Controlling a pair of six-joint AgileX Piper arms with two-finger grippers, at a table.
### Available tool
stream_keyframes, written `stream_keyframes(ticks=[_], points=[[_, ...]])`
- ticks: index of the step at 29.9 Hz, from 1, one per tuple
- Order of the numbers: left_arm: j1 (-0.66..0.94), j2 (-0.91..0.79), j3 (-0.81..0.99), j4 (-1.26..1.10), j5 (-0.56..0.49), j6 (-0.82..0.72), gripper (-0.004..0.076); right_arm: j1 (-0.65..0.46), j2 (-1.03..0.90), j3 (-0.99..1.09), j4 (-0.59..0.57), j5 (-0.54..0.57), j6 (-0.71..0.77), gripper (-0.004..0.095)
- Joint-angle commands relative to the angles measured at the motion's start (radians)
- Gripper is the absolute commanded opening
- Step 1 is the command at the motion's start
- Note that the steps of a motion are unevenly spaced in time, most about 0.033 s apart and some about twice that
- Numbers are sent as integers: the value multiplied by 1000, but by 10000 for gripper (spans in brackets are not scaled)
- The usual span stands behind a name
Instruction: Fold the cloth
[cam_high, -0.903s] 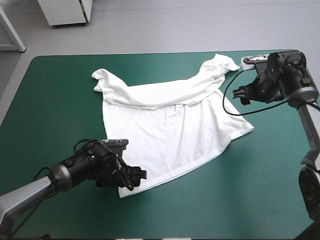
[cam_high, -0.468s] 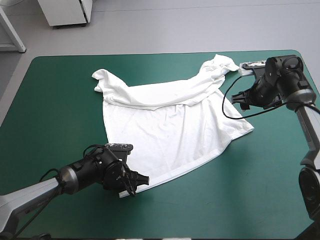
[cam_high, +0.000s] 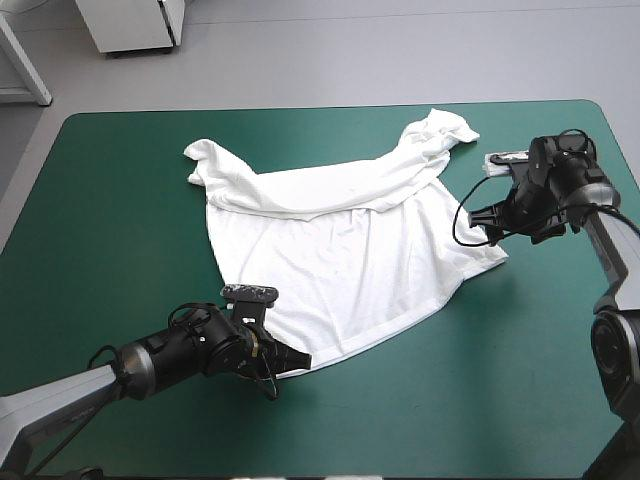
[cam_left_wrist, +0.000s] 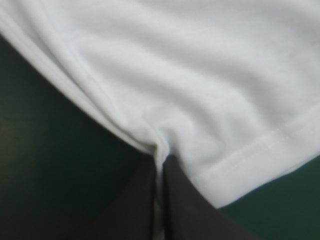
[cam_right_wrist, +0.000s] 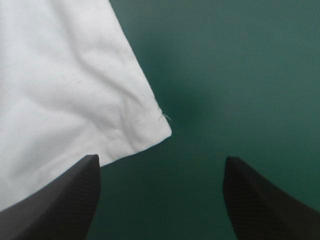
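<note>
White: one T-shirt (cam_high: 340, 250), spread out but bunched along the top. Two grippers: the left gripper (cam_left_wrist: 161, 162) pinches its hem between near-closed fingers; the right gripper (cam_right_wrist: 160, 167) stands spread, another corner just ahead.

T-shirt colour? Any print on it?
The T-shirt is plain white with no print visible. It shows best in the high view.

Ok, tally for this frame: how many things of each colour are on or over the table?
White: 1, the T-shirt
Black: 2, the left gripper shut on the T-shirt's hem corner, the right gripper open by the other hem corner
Total: 3
</note>
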Motion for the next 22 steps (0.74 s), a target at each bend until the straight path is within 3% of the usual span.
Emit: stream_keyframes(ticks=[1,11,14,19,22], points=[[-6,33,40,5,-14,-4,-6,-8,3,-23,21,-13,-4,644],[-6,33,40,15,-13,-4,-6,-8,163,-23,89,-46,-25,615],[-4,27,38,69,0,-8,-6,-8,174,-23,141,-42,-57,454],[10,-36,-28,283,160,-113,-6,-8,123,-34,213,-40,-102,0],[56,-84,-123,341,280,-69,-6,-8,68,-65,217,-33,-100,-17]])
